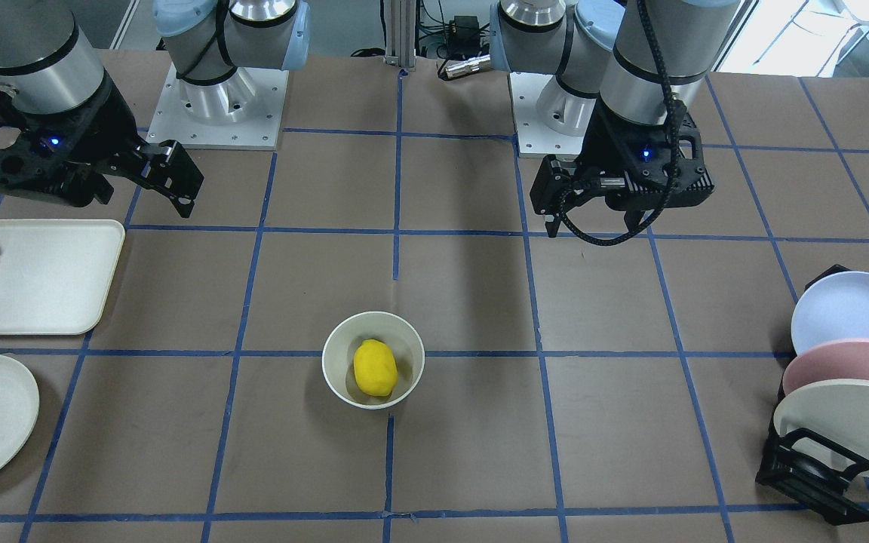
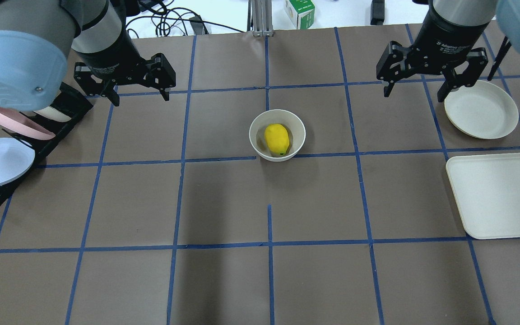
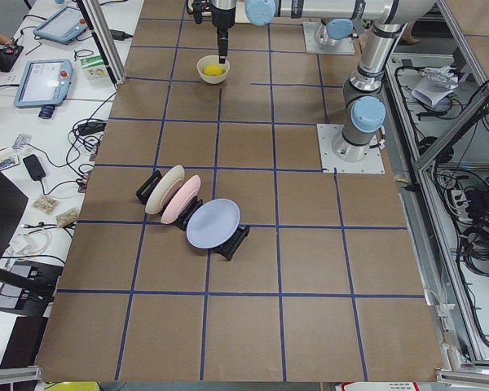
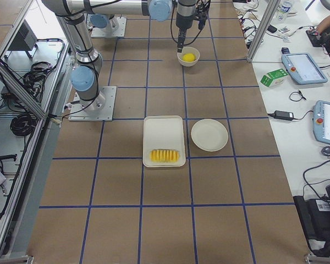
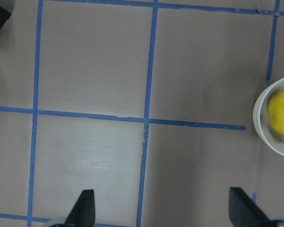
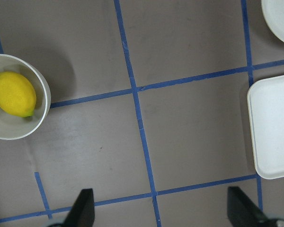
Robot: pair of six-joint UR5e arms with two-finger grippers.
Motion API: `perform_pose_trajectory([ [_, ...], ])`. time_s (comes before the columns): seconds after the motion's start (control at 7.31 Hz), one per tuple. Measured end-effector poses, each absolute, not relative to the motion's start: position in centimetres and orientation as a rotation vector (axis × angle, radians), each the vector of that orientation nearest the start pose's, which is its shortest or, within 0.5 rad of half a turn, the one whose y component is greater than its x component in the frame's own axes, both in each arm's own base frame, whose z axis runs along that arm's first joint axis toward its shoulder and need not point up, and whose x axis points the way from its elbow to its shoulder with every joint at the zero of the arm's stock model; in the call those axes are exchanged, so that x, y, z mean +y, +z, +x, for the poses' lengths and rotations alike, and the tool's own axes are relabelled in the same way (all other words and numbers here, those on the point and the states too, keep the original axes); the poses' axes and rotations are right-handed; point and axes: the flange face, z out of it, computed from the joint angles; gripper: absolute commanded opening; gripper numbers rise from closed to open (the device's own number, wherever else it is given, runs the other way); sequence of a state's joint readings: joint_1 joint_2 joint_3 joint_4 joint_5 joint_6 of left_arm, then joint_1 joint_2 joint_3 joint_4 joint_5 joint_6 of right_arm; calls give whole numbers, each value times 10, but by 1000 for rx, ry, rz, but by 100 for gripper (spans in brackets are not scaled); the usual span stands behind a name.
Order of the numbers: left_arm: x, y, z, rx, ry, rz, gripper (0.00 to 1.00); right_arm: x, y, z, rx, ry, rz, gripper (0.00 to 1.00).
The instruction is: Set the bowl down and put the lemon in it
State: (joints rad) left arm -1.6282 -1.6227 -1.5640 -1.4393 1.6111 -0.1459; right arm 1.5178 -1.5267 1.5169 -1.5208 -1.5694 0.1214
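Lemon [image 2: 276,139]: lies on its side inside bowl [image 2: 258,127]. Bowl: stands upright near mid-worktop [image 2: 224,203], over a blue tape line [image 2: 219,159]. Left pincer [image 2: 141,97]: hangs at 10 o'clock of bowl, well apart, jaws spread wide, gripping nothing. Right pincer [image 2: 413,95]: hangs at 2 o'clock of bowl, well apart, likewise wide and unladen, with cream plate [image 2: 481,110] just beside it at 3 o'clock.

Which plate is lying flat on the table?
The cream plate beside the tray. The blue plate, pink plate and white plate stand on edge in the rack.
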Motion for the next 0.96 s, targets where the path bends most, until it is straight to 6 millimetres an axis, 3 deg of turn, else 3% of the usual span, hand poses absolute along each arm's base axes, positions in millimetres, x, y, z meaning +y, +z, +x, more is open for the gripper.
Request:
perform_pose_trajectory([
  [0.96, -512, 481, -158, 3101, -146, -138, 100, -505, 498, 110, 3138, 30, 272, 100],
])
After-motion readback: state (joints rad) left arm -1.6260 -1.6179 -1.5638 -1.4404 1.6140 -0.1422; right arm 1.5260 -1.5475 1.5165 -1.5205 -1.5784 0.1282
